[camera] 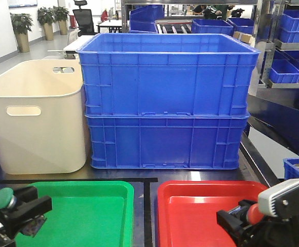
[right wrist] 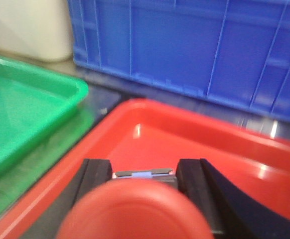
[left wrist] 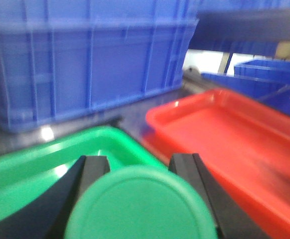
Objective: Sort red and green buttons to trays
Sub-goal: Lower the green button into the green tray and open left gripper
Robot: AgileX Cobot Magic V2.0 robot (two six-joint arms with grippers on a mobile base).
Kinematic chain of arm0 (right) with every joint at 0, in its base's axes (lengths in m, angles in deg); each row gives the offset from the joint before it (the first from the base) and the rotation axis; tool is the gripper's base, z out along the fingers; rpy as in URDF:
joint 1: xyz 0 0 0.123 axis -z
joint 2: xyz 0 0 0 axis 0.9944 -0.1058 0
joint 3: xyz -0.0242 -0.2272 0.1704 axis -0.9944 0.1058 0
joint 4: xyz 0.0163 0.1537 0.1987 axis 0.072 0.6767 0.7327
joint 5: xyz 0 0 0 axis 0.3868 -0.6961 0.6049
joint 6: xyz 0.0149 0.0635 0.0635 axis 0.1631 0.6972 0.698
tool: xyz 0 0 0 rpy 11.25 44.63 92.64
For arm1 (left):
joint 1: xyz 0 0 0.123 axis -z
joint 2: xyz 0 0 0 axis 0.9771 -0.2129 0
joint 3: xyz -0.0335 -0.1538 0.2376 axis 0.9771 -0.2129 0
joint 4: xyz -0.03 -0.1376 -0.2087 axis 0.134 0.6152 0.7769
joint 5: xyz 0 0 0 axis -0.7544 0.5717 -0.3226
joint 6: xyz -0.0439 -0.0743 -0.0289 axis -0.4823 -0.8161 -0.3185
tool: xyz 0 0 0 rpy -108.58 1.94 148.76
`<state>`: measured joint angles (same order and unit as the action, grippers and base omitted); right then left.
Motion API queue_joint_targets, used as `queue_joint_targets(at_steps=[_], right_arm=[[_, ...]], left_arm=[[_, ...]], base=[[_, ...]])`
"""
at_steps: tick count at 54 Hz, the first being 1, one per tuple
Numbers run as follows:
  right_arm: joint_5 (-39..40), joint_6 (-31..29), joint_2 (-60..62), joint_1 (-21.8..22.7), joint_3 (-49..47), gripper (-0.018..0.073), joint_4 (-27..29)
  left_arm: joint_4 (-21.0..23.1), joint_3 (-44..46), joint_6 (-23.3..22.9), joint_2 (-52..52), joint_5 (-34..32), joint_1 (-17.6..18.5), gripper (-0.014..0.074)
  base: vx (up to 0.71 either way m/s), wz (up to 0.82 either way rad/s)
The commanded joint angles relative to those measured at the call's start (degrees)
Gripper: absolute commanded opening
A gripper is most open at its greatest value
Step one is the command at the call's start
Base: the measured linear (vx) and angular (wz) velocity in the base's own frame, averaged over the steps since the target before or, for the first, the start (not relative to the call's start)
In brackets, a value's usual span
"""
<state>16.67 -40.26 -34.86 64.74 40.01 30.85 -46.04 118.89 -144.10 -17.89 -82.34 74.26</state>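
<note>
Unlabelled blue crates [camera: 167,98] behind both trays [camera: 82,211].

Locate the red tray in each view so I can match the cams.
Front view: red tray bottom right, right of the green tray, under the right gripper.
Left wrist: red tray right half, running to the lower right edge.
Right wrist: red tray fills the lower middle and right, behind the red button.
Shared landmark: the blue crates behind the trays.

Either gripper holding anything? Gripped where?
Left gripper holds the green button; right gripper holds the red button. Each is pinched below its domed cap; exact contact hidden.
</note>
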Motion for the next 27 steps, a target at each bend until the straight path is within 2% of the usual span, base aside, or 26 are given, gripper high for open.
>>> queue_joint_targets(at_steps=[1, 10, 15, 20, 27], right_arm=[[4.74, -0.29, -1.00, -0.15, -1.75, 0.0019, -0.05], [4.74, -0.29, -4.02, -0.15, -1.75, 0.0088, 0.01], [4.74, -0.29, -5.19, -0.15, -1.75, 0.0154, 0.19], [4.72, -0.24, -5.96, -0.15, -1.75, 0.0260, 0.19], [4.58, -0.24, -6.13, -0.15, -1.75, 0.0413, 0.19]], left_arm=[[4.30, 1.98, -0.01, -3.01, -3.60, 0.31, 0.0358], [4.25, 1.98, 1.80, -9.42, -11.67, 0.48, 0.0533], [4.25, 1.98, 3.02, -12.15, -12.43, 1.20, 0.0601], [4.25, 1.98, 3.02, -13.83, -12.45, 1.56, 0.0638], [5.38, 1.98, 3.02, -13.98, -13.18, 1.50, 0.0637]], base=[[0.00, 0.00], [0.00, 0.00], [0.00, 0.00], [0.00, 0.00], [0.00, 0.00]])
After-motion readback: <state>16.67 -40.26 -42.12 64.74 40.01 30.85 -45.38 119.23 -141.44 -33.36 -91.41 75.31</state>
